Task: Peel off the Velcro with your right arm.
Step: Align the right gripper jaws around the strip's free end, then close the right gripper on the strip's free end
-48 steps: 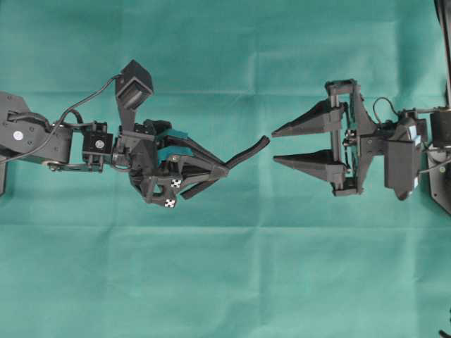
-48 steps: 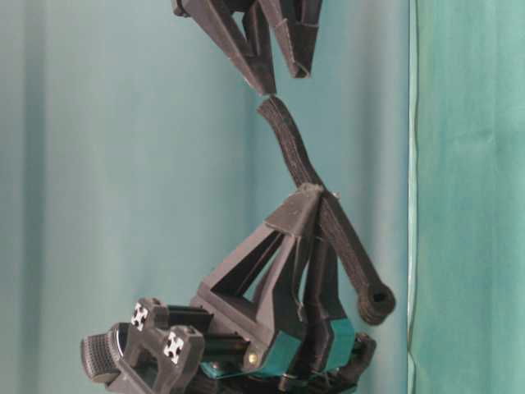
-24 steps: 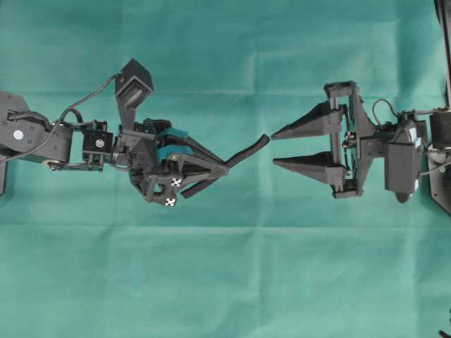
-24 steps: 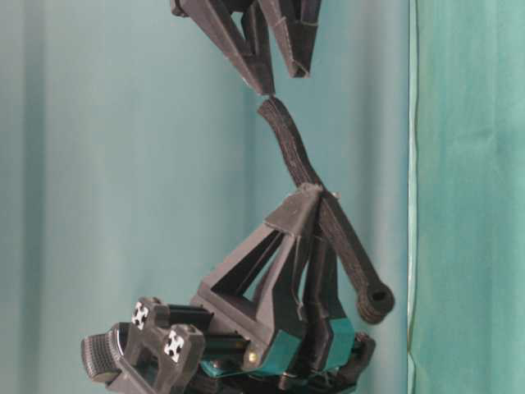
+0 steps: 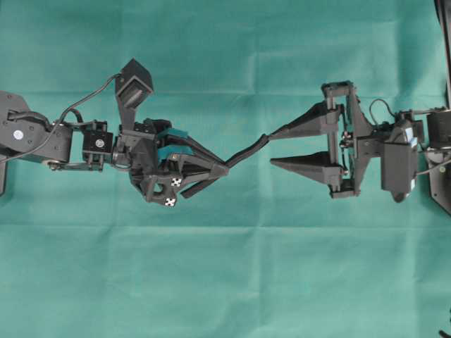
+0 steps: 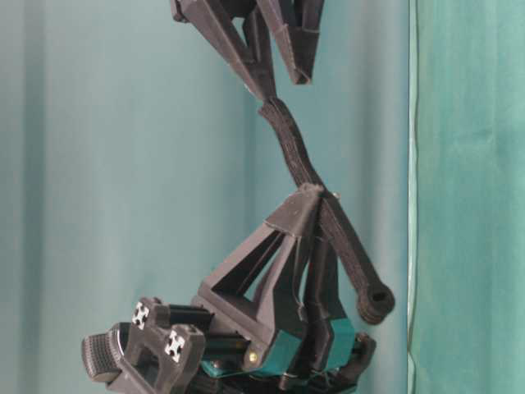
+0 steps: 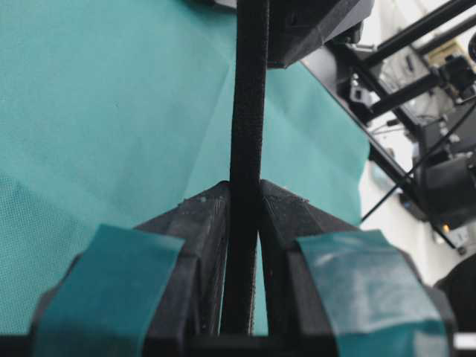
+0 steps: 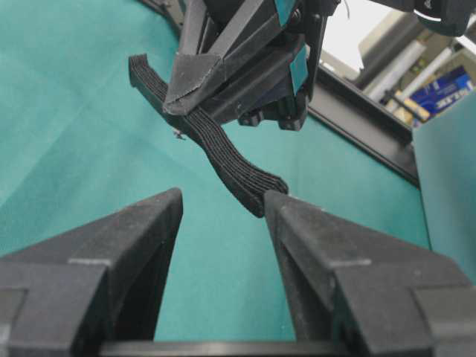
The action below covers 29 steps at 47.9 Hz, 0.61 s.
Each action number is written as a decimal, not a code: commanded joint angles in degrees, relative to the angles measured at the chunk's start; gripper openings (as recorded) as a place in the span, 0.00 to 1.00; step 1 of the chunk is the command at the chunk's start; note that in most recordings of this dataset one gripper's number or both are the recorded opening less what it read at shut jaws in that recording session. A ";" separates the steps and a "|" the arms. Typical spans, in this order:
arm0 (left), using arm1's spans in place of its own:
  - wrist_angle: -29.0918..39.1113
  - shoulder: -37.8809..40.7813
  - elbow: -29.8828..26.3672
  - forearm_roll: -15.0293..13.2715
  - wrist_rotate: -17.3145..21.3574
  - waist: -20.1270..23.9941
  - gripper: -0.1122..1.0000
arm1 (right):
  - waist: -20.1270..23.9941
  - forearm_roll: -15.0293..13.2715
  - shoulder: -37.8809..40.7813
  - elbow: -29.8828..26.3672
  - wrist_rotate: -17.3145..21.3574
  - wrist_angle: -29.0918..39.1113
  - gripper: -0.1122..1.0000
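Above the green cloth (image 5: 225, 282) the two arms face each other tip to tip. The left gripper (image 5: 224, 170), the one with teal parts and checker markers, has its jaws pinched narrow on the Velcro (image 5: 246, 151), and the left wrist view shows the black strip (image 7: 245, 149) squeezed tight between the two inner pads (image 7: 204, 245). From that pinch one end of the strip runs out toward about two o'clock in the overhead view, curving up to the right arm. The other end sticks out behind the left fingers toward seven o'clock; in the table-level view it hangs low and ends in a rounded tip (image 6: 376, 300).

The right gripper (image 5: 271, 146) stands with its plain dark-grey pointed fingers spread apart, holding nothing. The free end of the strip (image 8: 249, 186) meets the tip of one finger (image 8: 286, 204), right at its inner edge, while the other finger (image 8: 160, 212) stays clear of it. In the table-level view the strip's upper end (image 6: 275, 115) sits touching that same pointed tip.
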 commanded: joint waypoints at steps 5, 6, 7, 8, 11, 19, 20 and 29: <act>-0.70 -1.05 -0.53 -0.09 0.18 0.09 0.19 | 0.09 0.18 0.53 -1.58 0.09 -0.44 0.22; -0.70 -1.05 -0.53 -0.09 0.18 0.18 0.19 | 0.00 0.18 0.62 -1.58 0.09 -0.53 0.22; -0.70 -1.05 -0.53 -0.09 0.18 0.09 0.19 | 0.09 0.18 0.70 -1.67 0.09 -0.53 0.22; -0.70 -1.05 -0.53 -0.09 0.26 0.09 0.19 | 0.09 0.18 0.70 -1.67 0.09 -0.53 0.22; -0.70 -1.05 -0.53 -0.09 0.26 0.18 0.19 | 0.09 0.18 0.79 -1.49 0.09 -0.53 0.22; -0.70 -1.14 -0.53 -0.09 0.26 0.35 0.19 | 0.18 0.18 0.79 -1.14 0.18 -0.53 0.22; -0.70 -1.14 -0.53 -0.09 0.26 0.35 0.19 | 0.26 0.18 0.79 -1.14 0.18 -0.53 0.22; -0.70 -1.14 -0.53 -0.09 0.35 0.44 0.19 | 0.53 0.18 0.79 -0.88 0.26 -0.53 0.22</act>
